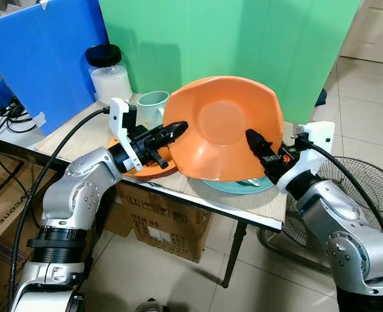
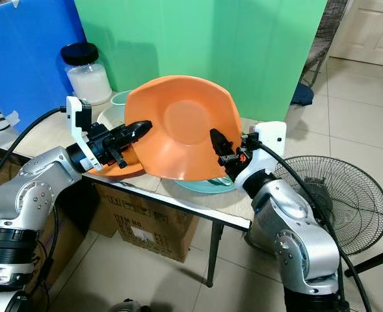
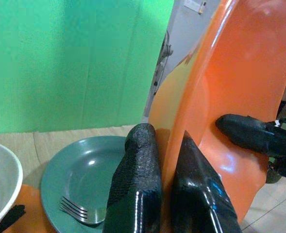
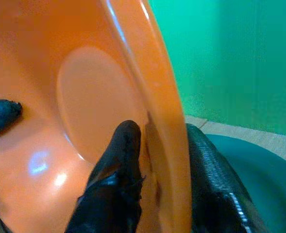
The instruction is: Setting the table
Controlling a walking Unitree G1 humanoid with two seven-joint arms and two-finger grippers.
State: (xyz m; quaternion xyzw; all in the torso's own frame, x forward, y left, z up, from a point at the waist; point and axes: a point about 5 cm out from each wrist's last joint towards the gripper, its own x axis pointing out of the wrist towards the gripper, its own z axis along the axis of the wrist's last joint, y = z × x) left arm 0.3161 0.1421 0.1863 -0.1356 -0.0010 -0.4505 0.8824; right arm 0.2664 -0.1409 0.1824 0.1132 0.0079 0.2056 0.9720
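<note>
A large orange plate (image 1: 224, 130) is held tilted up on edge over the table, its hollow side facing me. My left gripper (image 1: 178, 127) is shut on its left rim, one finger on each face (image 3: 143, 160). My right gripper (image 1: 253, 140) is shut on the right rim in the same way (image 4: 118, 150). Under the plate lies a teal plate (image 3: 84, 170) with a fork (image 3: 77, 209) in it. A second orange plate (image 1: 145, 170) lies flat below my left gripper.
A pale green mug (image 1: 152, 107) and a lidded jar (image 1: 108, 75) stand behind my left gripper, before blue (image 1: 41, 58) and green (image 1: 243, 39) boards. The table's front edge (image 1: 198, 201) runs below the plates. Cardboard boxes (image 1: 165, 221) sit beneath; a floor fan (image 1: 367, 188) stands at the right.
</note>
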